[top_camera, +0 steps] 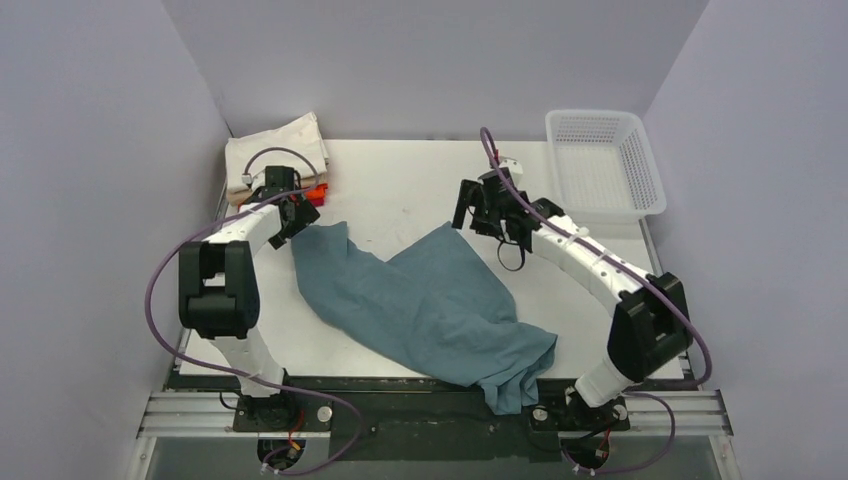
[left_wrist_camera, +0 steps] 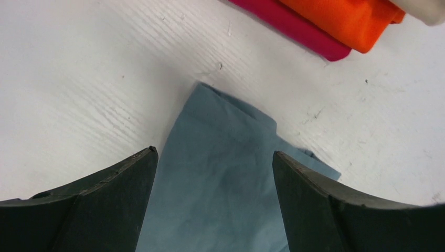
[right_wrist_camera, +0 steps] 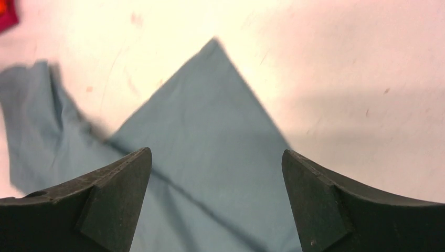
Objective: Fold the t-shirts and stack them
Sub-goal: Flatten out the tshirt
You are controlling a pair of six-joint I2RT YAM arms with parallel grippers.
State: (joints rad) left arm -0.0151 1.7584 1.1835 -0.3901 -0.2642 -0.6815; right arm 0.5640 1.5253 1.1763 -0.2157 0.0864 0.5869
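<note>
The teal-blue t-shirt (top_camera: pixel 430 305) lies crumpled across the table's middle, one end hanging over the near edge. My left gripper (top_camera: pixel 296 222) is open over its far-left corner (left_wrist_camera: pixel 220 173). My right gripper (top_camera: pixel 478 217) is open over its far pointed corner (right_wrist_camera: pixel 210 152). Neither holds cloth. A stack of folded shirts sits at the back left: cream (top_camera: pixel 278 150) on top, with orange (left_wrist_camera: pixel 346 18) and red (left_wrist_camera: pixel 294 26) edges showing beneath. The tan one is just beneath the cream.
A white mesh basket (top_camera: pixel 603 165) stands at the back right. Grey walls close in the table on three sides. The arm bases sit at the near edge.
</note>
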